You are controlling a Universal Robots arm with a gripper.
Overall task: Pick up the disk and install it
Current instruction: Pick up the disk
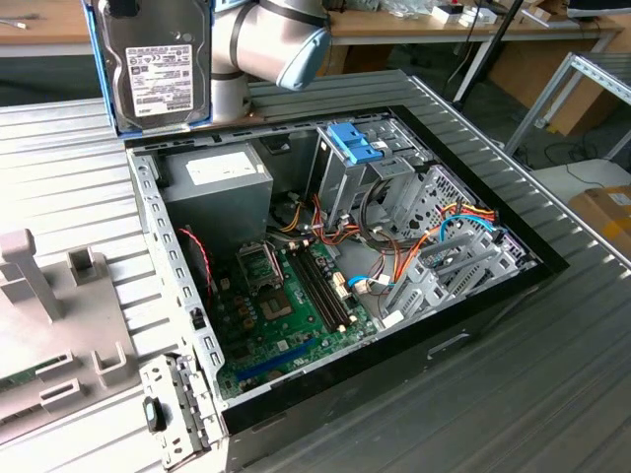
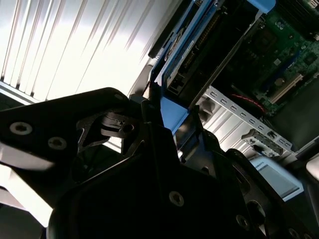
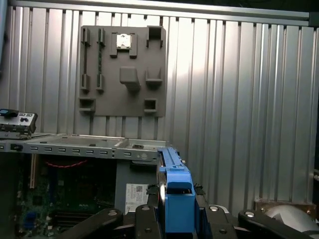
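The disk (image 1: pixel 158 64), a silver-grey drive with a white label in a blue side frame, hangs upright above the far left corner of the open computer case (image 1: pixel 148 197) in the exterior view. In the first wrist view my gripper (image 3: pixel 177 221) is shut on the disk's blue frame (image 3: pixel 177 196), with black fingers (image 3: pixel 147 219) on both sides. The second wrist view shows the disk (image 2: pixel 192 55) edge-on, extending from the gripper (image 2: pixel 174 129) over the case wall. A joint of the arm sits just behind the disk.
Inside the case are a grey power supply (image 1: pixel 222 182), a green motherboard (image 1: pixel 286 296), loose cables (image 1: pixel 394 246) and a metal drive cage with a light-blue bracket (image 1: pixel 355 148). A grey fixture plate (image 1: pixel 49 315) lies on the ribbed metal table (image 1: pixel 552 374).
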